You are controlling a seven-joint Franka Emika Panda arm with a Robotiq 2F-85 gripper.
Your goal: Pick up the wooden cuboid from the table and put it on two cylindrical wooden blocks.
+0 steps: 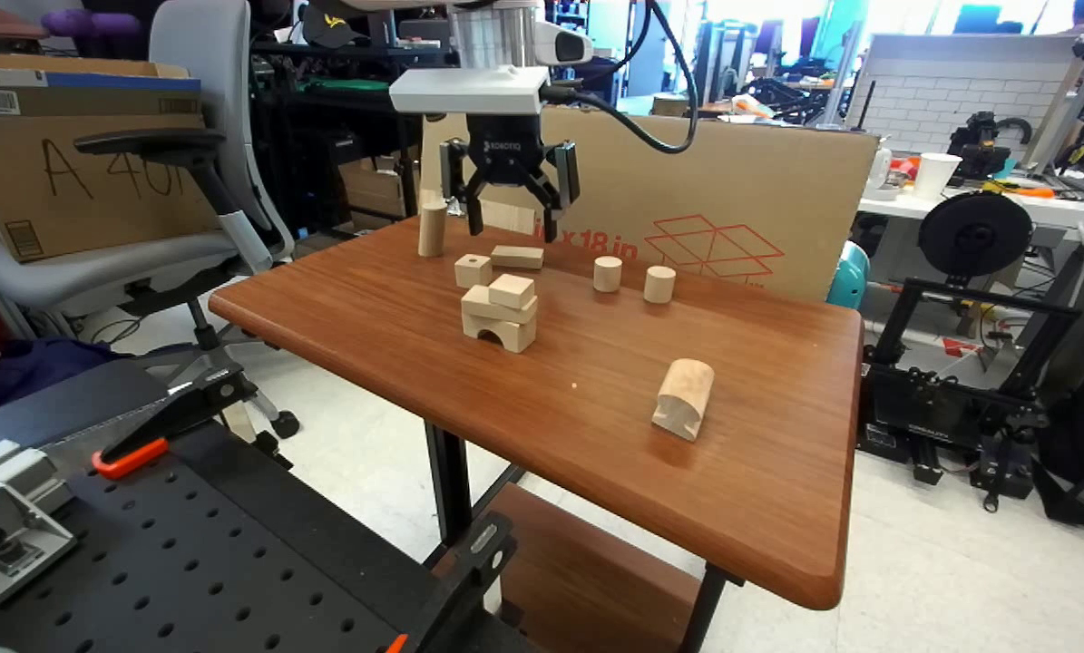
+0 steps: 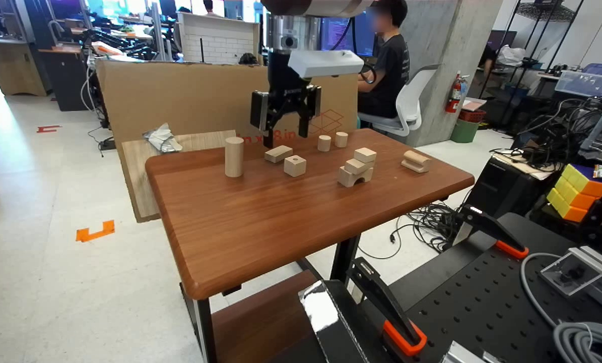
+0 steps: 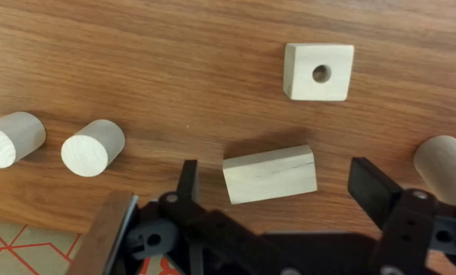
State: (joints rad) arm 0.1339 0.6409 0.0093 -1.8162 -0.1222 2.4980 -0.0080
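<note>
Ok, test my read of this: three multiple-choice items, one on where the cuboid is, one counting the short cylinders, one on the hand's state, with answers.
1. Where does the wooden cuboid rest?
A) on the tall cylinder
B) on the table
C) on the block with a hole

2. How many short wooden cylinders stand on the table?
A) one
B) four
C) two

3. How is the hand?
A) open, holding nothing
B) shut on the cuboid
C) shut, empty

1 B: the wrist view shows it lying on the table.
2 C: both exterior views show a pair, set apart.
3 A: the fingers stand wide apart, gripping nothing.
</note>
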